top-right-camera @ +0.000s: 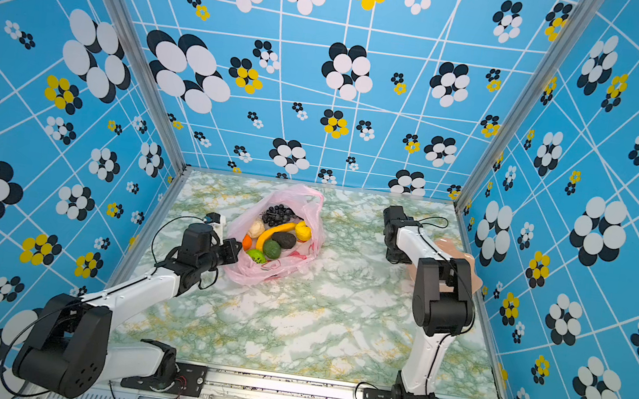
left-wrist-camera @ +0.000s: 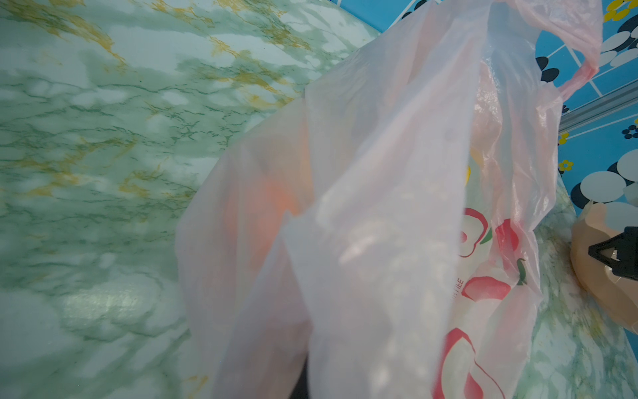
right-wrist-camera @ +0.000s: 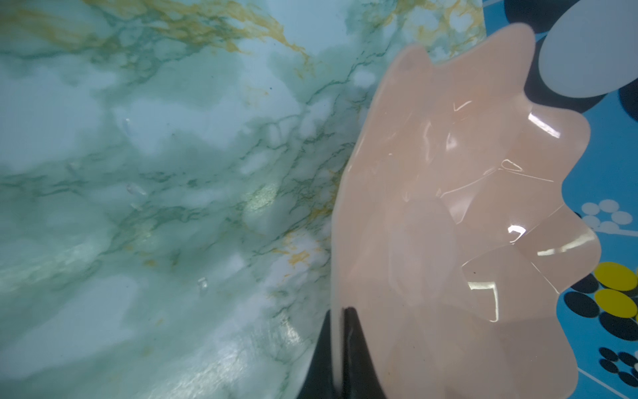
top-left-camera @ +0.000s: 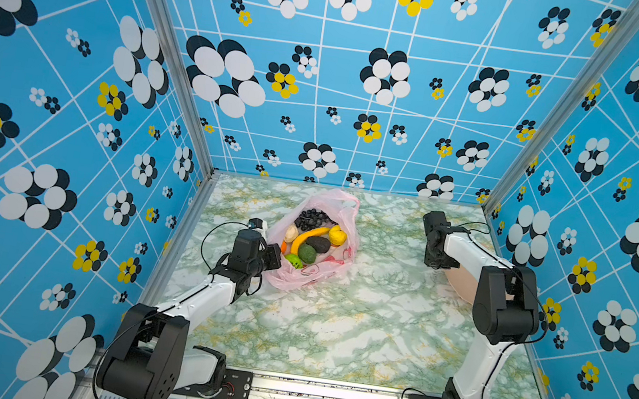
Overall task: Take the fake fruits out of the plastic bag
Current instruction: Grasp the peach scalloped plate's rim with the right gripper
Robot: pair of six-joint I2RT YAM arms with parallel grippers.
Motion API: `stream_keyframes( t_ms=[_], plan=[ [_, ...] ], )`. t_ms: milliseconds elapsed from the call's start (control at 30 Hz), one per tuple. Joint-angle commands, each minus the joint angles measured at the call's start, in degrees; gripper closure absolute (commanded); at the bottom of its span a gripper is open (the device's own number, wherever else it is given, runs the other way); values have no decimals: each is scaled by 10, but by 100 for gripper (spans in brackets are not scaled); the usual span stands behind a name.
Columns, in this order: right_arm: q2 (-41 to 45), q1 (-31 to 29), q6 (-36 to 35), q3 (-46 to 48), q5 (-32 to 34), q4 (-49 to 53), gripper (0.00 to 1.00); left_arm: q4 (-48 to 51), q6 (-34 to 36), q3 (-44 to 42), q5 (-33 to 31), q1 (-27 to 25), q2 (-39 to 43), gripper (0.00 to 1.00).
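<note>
The fake fruits (top-left-camera: 310,241) all lie inside the plastic bag (top-left-camera: 344,208), which sits open toward the back of the table (top-left-camera: 334,328). The banana (top-left-camera: 308,236) lies across the middle, with the grape bunch (top-left-camera: 313,218) behind it. My left pincer (top-left-camera: 276,258) is closed on the bag's near edge, pinching thin film. My right pincer (right-wrist-camera: 340,317) is clamped on the rim of the peach bowl (right-wrist-camera: 448,172), well apart from the bag.

The risks, as I judge them: the film is slick and crinkly, so a tug could pull it free or tear it, and the mouth would fold over the fruit. If I lift that edge too high, round pieces may roll out the far side. The bowl's glossy rim gives me only a narrow hold — dragged fast, it could tip or slip out.
</note>
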State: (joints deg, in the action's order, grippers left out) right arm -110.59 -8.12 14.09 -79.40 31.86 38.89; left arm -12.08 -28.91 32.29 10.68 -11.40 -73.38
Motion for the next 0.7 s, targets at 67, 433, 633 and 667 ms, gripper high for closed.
stream_keyframes(
  t_ms=[67,433,633,667],
  plan=[
    [31,-13,3,33,-91,1,100,-3,12,1,-7,-4,-5,100],
    [88,-88,2,90,-126,-7,100,4,16,4,-15,-4,-10,100],
    [119,-153,5,120,-141,-7,100,5,18,3,-20,-4,-8,100],
    [124,-164,7,123,-142,-6,100,5,18,4,-20,-4,-9,100]
  ],
)
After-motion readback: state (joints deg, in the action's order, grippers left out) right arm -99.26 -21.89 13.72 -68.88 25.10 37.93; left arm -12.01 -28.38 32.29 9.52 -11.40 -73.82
